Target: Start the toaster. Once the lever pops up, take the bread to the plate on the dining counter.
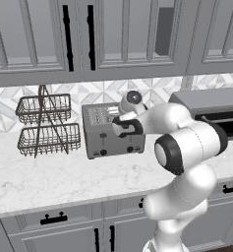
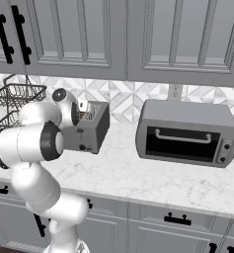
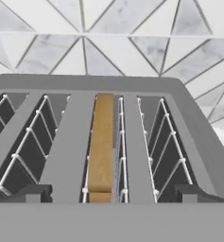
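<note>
The grey four-slot toaster (image 1: 108,132) (image 2: 93,127) (image 3: 75,142) stands on the marble counter against the tiled wall. The golden-tan bread (image 3: 102,146) sits upright in the toaster's third slot from the left, its top edge level with the slot. My gripper (image 3: 114,194) hovers just above the toaster's near edge, open, with one dark fingertip (image 3: 35,193) on each side of the bread's slot and nothing between them. In the base views my arm bends over the toaster and covers its right front in the left one, its left part in the right one. The plate and the dining counter are out of view.
A grey toaster oven (image 2: 187,132) (image 1: 211,110) stands to the toaster's right. A two-tier wire basket rack (image 1: 45,125) stands to its left. Wall cabinets (image 1: 88,39) hang low above the counter (image 1: 64,177). The tiled wall is close behind the toaster.
</note>
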